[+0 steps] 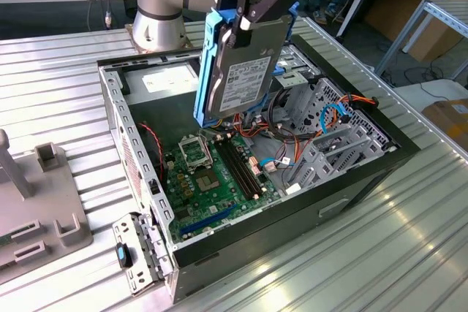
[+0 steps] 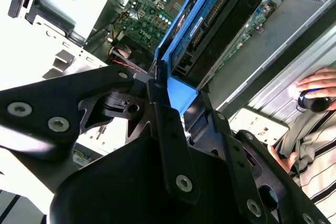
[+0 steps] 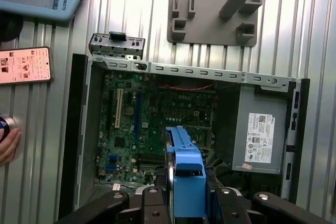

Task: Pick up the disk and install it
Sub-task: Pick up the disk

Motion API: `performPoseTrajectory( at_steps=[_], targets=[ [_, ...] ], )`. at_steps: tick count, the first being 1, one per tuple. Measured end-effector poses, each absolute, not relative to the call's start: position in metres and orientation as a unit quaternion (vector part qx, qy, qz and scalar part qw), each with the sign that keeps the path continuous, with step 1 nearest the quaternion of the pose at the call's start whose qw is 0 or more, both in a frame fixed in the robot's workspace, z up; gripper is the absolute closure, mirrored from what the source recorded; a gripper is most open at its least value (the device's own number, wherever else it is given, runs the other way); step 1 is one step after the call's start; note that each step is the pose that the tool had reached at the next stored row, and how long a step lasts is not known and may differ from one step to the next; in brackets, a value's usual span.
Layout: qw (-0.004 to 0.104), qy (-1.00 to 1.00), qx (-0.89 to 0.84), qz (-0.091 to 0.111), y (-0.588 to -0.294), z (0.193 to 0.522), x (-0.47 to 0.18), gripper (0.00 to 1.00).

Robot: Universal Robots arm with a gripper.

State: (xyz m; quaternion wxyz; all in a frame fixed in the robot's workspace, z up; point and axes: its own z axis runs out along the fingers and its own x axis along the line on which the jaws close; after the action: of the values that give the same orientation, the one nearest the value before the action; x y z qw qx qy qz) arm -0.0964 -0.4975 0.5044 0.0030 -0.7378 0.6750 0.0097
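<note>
The disk, a silver-grey drive with a white label and blue side rails, hangs on edge above the open computer case. My gripper is shut on its upper end, black fingers pressing on the two flat faces. It is held over the back half of the case, above the green motherboard and beside the metal drive cage. In the first wrist view the disk's blue rail shows edge-on over the motherboard. In the second wrist view the disk stretches away from the fingers.
The grey power supply fills one end of the case. A grey fixture block stands on the ribbed table at the exterior view's left. A person's hand rests beside the case. A phone lies on the table.
</note>
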Motion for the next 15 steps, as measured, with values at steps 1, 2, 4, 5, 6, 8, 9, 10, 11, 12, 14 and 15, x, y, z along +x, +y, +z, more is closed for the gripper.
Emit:
performPoseTrajectory(
  at_steps=[1,2,4,5,6,8,9,10,11,12,14,15],
  targets=[
    [0.003,0.675,-0.738,0.01,-0.499,0.504,-0.096,0.64],
    [0.003,0.675,-0.738,0.01,-0.5,0.504,-0.096,0.64],
    [0.003,0.675,-0.738,0.01,-0.5,0.504,-0.096,0.64],
    [0.003,0.675,-0.738,0.01,-0.5,0.504,-0.096,0.64],
    [0.003,0.675,-0.738,0.01,-0.5,0.504,-0.096,0.64],
    [0.003,0.675,-0.738,0.01,-0.5,0.504,-0.094,0.64],
    [0.003,0.675,-0.738,0.01,-0.5,0.504,-0.092,0.64],
    [0.003,0.675,-0.738,0.01,-0.5,0.504,-0.09,0.64],
    [0.003,0.675,-0.738,0.01,-0.5,0.504,-0.088,0.64],
    [0.003,0.675,-0.738,0.01,-0.5,0.504,-0.084,0.64],
    [0.003,0.675,-0.738,0.01,-0.5,0.504,-0.079,0.64],
    [0.003,0.675,-0.738,0.01,-0.5,0.504,-0.075,0.64]
  ],
)
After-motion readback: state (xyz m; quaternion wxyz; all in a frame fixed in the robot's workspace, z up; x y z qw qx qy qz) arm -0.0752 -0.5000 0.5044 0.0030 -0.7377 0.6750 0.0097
